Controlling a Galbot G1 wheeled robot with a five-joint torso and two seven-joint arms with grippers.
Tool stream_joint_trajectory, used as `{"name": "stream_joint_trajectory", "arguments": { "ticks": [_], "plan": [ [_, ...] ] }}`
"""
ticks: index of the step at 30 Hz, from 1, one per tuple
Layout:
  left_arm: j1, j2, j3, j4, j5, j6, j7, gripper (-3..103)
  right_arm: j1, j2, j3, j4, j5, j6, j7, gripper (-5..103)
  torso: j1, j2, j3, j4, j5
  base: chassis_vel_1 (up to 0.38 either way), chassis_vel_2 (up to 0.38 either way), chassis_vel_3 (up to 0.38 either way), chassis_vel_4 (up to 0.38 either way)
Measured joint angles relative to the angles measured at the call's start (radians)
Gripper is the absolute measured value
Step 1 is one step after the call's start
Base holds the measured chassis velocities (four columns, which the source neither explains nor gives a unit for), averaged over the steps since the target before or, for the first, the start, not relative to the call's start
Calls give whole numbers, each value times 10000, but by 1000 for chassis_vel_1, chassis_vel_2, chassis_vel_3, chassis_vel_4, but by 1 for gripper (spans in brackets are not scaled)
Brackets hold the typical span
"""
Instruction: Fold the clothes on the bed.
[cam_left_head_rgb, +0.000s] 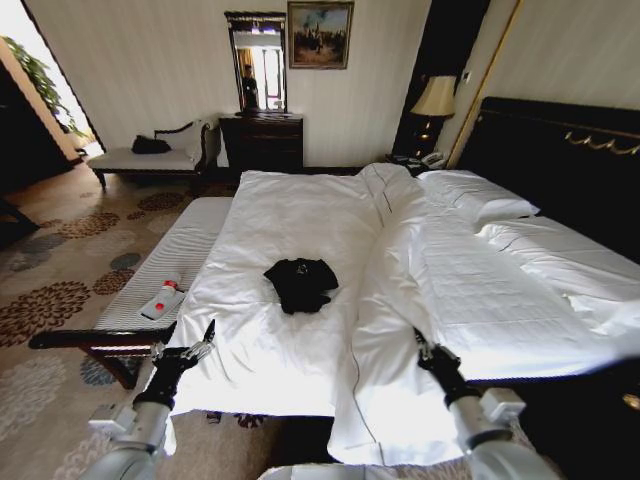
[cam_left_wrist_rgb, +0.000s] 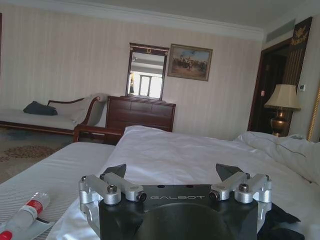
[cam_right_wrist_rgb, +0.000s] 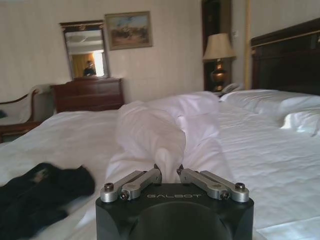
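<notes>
Lying crumpled in a loose heap: black short-sleeved T-shirt of soft fabric (cam_left_head_rgb: 301, 282), near the middle of the large double bed with white sheets and dark wooden frame (cam_left_head_rgb: 290, 215), just beside the long ridge of bunched white duvet (cam_left_head_rgb: 395, 260). Not yet spread flat; folding not yet begun, by judgement.

Hovering at the near left corner of the mattress: left end effector (cam_left_head_rgb: 203, 342), fingers apart, well short of the garment. In the left wrist view, the same left end effector (cam_left_wrist_rgb: 170, 171) showing both finger tips set wide, a dark corner of the shirt (cam_left_wrist_rgb: 280, 220) peeking beside it.

At the near end of the duvet ridge: right end effector (cam_left_head_rgb: 422, 345), fingers drawn close together and gripping the duvet, as seen in the right wrist view (cam_right_wrist_rgb: 167, 170). Shirt (cam_right_wrist_rgb: 42, 192) lying off to its side, apart from it.

Handling, by judgement: light, limp, easily bunching; sliding readily on the smooth sheet; not fragile. Best taken by pinching at hem corners or shoulder seams, once found.

Hard to make out: sleeves, collar and hem, all lost in the heap; lettering unreadable. Lying on the grey striped upholstered bench (cam_left_head_rgb: 185, 250) beside the bed: small white bottle with red cap (cam_left_head_rgb: 162, 297), no part of the task.
</notes>
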Motion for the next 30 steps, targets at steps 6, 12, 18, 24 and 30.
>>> {"name": "stream_joint_trajectory", "arguments": {
  "ticks": [6,12,18,24,30],
  "plan": [
    [-4,-2,0,-3,0,6,-12,100,356,104,841,-409,605,-93,143,1,0,0,0,1,1,0,0,0,0],
    [-22,24,-24,-1,-2,29,-41,100,705,185,2031,-1038,1260,-94,158,1,0,0,0,0,2,0,0,0,0],
    [-90,57,7,21,2,73,-73,100,1033,-66,3413,-1841,1798,-73,170,1,0,0,0,1,1,0,0,0,0],
    [-139,55,56,21,18,126,-95,100,1222,-295,4436,-3064,1937,138,126,1,0,1,-1,0,2,0,0,0,0],
    [-147,55,80,27,52,139,-103,100,1361,-376,4928,-4215,2080,282,106,1,1,1,-1,-1,2,0,0,0,0]
  ]
}}
